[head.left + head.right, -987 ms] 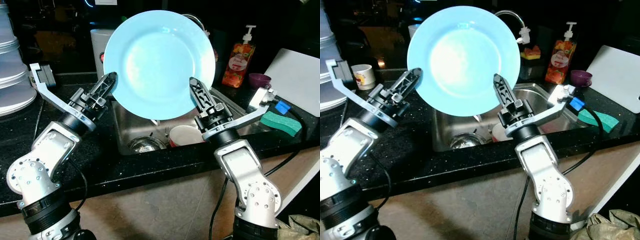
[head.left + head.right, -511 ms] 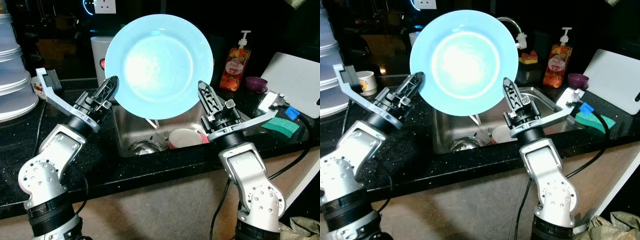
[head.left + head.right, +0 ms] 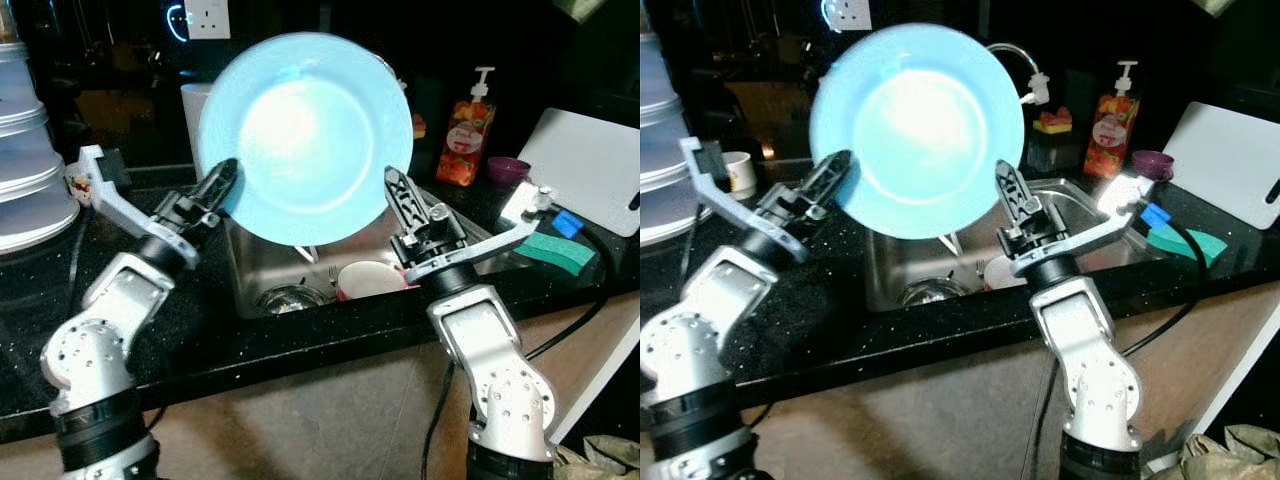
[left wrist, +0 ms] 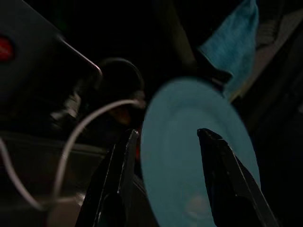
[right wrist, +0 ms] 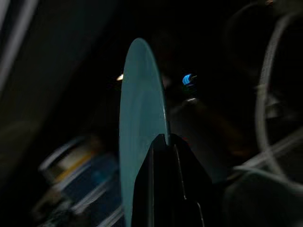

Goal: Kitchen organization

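Note:
A round light blue plate is held upright above the sink, its face towards me. My right gripper is at its lower right rim; the right wrist view shows the plate edge-on with the right gripper shut on it. My left gripper is at the plate's lower left rim. In the left wrist view its fingers stand apart, the left gripper open with the plate's rim between them.
Below the plate a steel sink holds a white cup and a drain strainer. On the black counter stand a soap bottle, a purple cup, a white board, a green sponge, and stacked white containers at the left.
The plate has shifted slightly left with both grippers staying at its rim. The whole view has also moved a little.

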You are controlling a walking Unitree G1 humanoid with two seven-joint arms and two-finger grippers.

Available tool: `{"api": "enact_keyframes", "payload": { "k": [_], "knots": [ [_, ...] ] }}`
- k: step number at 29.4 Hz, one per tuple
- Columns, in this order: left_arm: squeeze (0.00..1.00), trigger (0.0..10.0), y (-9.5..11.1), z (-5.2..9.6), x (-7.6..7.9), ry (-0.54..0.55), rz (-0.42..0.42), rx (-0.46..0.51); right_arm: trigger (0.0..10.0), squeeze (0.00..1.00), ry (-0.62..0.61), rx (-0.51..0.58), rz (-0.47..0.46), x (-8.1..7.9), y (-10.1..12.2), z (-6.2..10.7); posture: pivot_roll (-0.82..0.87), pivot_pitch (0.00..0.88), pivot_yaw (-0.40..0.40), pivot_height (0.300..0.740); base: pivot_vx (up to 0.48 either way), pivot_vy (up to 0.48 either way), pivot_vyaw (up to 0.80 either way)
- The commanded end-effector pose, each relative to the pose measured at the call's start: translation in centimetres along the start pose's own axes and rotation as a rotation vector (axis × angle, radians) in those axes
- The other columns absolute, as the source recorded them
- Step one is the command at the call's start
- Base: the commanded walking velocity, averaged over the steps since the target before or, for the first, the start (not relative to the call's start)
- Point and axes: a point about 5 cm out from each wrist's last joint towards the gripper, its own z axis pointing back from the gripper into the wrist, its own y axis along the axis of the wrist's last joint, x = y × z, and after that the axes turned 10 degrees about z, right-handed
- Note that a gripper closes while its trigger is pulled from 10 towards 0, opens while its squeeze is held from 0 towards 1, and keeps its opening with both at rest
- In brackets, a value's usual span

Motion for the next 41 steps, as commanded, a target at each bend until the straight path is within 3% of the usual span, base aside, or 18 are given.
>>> {"api": "enact_keyframes", "payload": {
  "k": [1, 3, 8, 9, 10, 11, 13, 18, 19, 20, 25, 28, 29, 34, 37, 40, 41],
  "knots": [
    [0.00, 10.0, 1.6, 0.7, -1.2, 0.052, -0.048, 0.039, 10.0, 0.00, -0.110, 0.030, 0.117, 1.3, 0.6, -0.6, 0.06, 0.000, -0.008, 0.740, 0.000, 0.000, 0.00],
    [0.00, 10.0, 2.5, 1.0, -2.1, 0.109, -0.089, 0.070, 10.0, 0.00, -0.232, 0.020, 0.221, 2.9, 0.5, -1.0, 0.06, 0.000, -0.008, 0.740, 0.000, 0.000, 0.00],
    [0.00, 10.0, 2.7, 1.1, -2.8, 0.167, -0.094, 0.089, 10.0, 0.00, -0.272, -0.012, 0.273, 3.9, -0.2, -1.3, 0.09, 0.000, -0.021, 0.740, 0.000, 0.000, 0.00],
    [0.00, 10.0, 2.6, 1.1, -3.1, 0.191, -0.101, 0.091, 10.0, 0.00, -0.295, -0.049, 0.320, 4.4, -0.7, -1.5, 0.09, 0.000, -0.024, 0.740, 0.000, 0.000, 0.00],
    [0.00, 10.0, 1.9, 0.9, -3.2, 0.208, -0.119, 0.072, 10.0, 0.00, -0.339, -0.125, 0.411, 5.1, -2.2, -1.8, 0.10, 0.000, -0.034, 0.740, 0.000, 0.000, 0.00],
    [0.00, 10.0, 1.9, 0.9, -3.2, 0.208, -0.119, 0.072, 10.0, 0.00, -0.339, -0.125, 0.411, 5.1, -2.2, -1.8, 0.10, 0.000, -0.034, 0.740, 0.000, 0.000, 0.00],
    [0.00, 10.0, 0.4, 0.7, -2.8, 0.202, -0.150, 0.030, 10.0, 0.00, -0.360, -0.217, 0.496, 5.7, -4.7, -1.8, 0.11, 0.000, -0.037, 0.740, 0.000, 0.000, 0.00],
    [0.00, 10.0, -0.9, 0.9, -2.8, 0.213, -0.132, -0.003, 10.0, 0.00, -0.376, -0.284, 0.544, 6.1, -6.9, -1.2, 0.14, 0.000, -0.039, 0.740, 0.000, 0.000, 0.00],
    [0.00, 10.0, -1.3, 1.0, -2.8, 0.218, -0.125, -0.010, 10.0, 0.07, -0.390, -0.289, 0.561, 6.3, -7.4, -1.0, 0.14, 0.000, -0.039, 0.740, 0.000, 0.000, 0.00],
    [0.00, 10.0, -1.5, 1.0, -2.9, 0.221, -0.121, -0.013, 10.0, 1.00, -0.399, -0.288, 0.571, 6.5, -7.6, -0.8, 0.14, 0.000, -0.039, 0.740, 0.000, 0.000, 0.00],
    [0.00, 10.0, -2.3, 1.1, -2.9, 0.226, -0.106, -0.032, 10.0, 1.00, -0.373, -0.180, 0.503, 5.9, -6.8, -1.0, 0.15, 0.000, -0.029, 0.740, 0.000, 0.000, 0.00],
    [0.00, 10.0, -3.9, 0.9, -2.4, 0.217, -0.104, -0.078, 10.0, 1.00, -0.309, -0.048, 0.488, 3.8, -4.9, -1.6, 0.14, 0.000, -0.022, 0.740, 0.000, 0.000, 0.00],
    [0.00, 10.0, -4.4, 0.9, -2.3, 0.214, -0.102, -0.089, 10.0, 0.00, -0.278, -0.023, 0.499, 3.1, -4.6, -1.6, 0.14, 0.000, -0.019, 0.740, 0.000, 0.000, 0.00],
    [0.00, 10.0, -6.0, 0.5, -1.9, 0.221, -0.101, -0.125, 10.0, 0.00, -0.202, 0.022, 0.528, 1.1, -4.2, -1.4, 0.13, 0.000, -0.015, 0.740, 0.000, 0.000, 0.00],
    [0.00, 10.0, -6.4, 0.5, -1.8, 0.226, -0.112, -0.135, 10.0, 0.00, -0.192, 0.028, 0.532, 0.8, -4.2, -1.4, 0.12, 0.000, -0.011, 0.740, 0.000, 0.000, 0.00],
    [0.00, 10.0, -8.1, 0.3, -1.8, 0.288, -0.287, -0.165, 10.0, 0.00, -0.154, 0.050, 0.528, -0.4, -4.3, -1.0, 0.11, 0.000, 0.004, 0.740, 0.000, 0.000, 0.00],
    [0.00, 10.0, -8.1, 0.3, -1.8, 0.288, -0.287, -0.165, 10.0, 0.00, -0.154, 0.050, 0.528, -0.4, -4.3, -1.0, 0.11, 0.000, 0.004, 0.740, 0.000, 0.000, 0.00]
  ]
}}
